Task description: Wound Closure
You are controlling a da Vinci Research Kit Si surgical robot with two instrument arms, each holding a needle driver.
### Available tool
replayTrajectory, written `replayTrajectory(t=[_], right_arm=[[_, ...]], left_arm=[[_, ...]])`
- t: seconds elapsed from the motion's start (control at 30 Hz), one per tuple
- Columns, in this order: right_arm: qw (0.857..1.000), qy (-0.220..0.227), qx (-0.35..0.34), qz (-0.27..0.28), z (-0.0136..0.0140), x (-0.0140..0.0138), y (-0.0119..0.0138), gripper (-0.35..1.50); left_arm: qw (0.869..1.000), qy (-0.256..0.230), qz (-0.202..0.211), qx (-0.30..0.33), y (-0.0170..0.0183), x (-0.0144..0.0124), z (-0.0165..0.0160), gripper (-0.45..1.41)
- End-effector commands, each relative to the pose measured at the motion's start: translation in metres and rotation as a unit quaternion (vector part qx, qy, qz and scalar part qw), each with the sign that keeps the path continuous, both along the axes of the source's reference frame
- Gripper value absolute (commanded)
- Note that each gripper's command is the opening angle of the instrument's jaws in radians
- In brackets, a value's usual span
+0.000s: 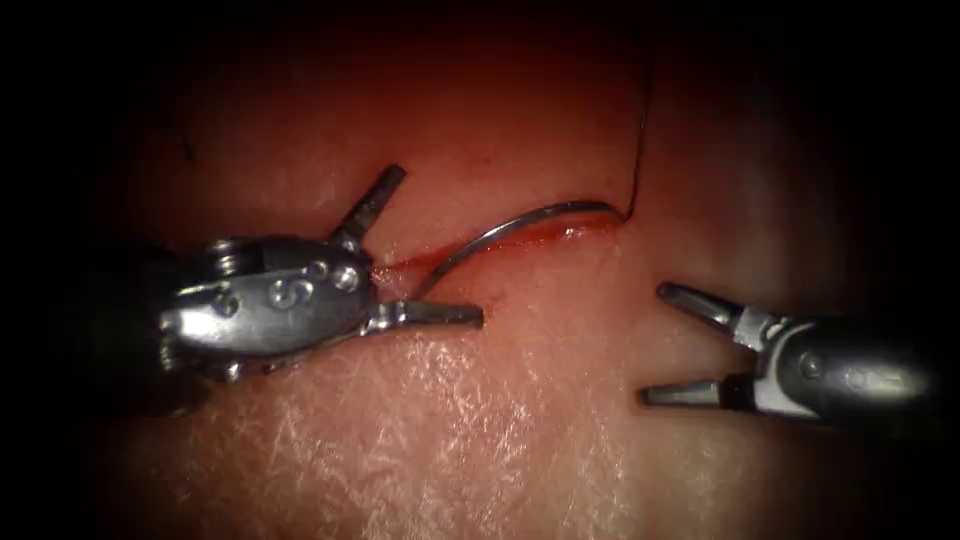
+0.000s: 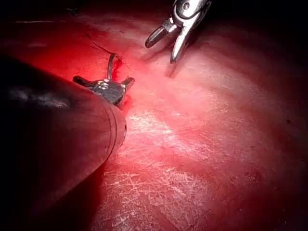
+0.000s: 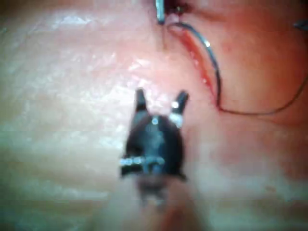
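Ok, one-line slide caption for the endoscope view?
Both tools' jaws open and empty: left tool straddles the needle lying along the cut; right tool waits apart.

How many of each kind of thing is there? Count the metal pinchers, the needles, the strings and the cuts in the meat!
Tools with two jaws: 2, left tool and right tool, both open and holding nothing
Needle: 1, lying along the cut
Thread: 1
Cut in the tissue: 1
Total: 5

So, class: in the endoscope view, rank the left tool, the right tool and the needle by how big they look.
1. Left tool, nearer-looking.
2. Right tool, partly out of frame, so unsure.
3. Needle, thinnest.
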State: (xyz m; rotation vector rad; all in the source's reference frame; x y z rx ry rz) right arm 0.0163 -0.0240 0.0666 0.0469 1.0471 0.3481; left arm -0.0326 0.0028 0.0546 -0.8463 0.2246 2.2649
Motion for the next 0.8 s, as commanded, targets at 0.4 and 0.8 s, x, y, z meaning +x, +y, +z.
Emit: replayTrajectory(t=[0.4,0.8], right_arm=[[1.000,0.003,0.002,-0.002,0.0006,0.0010,-0.0008,1.08],[1.000,0.004,0.004,-0.001,0.0006,0.0013,-0.0009,1.08]], left_arm=[[0.996,0.061,0.048,-0.033,-0.0011,-0.0027,0.0031,0.94],[0.994,0.064,0.073,-0.054,-0.0004,-0.0018,0.0026,-0.45]])
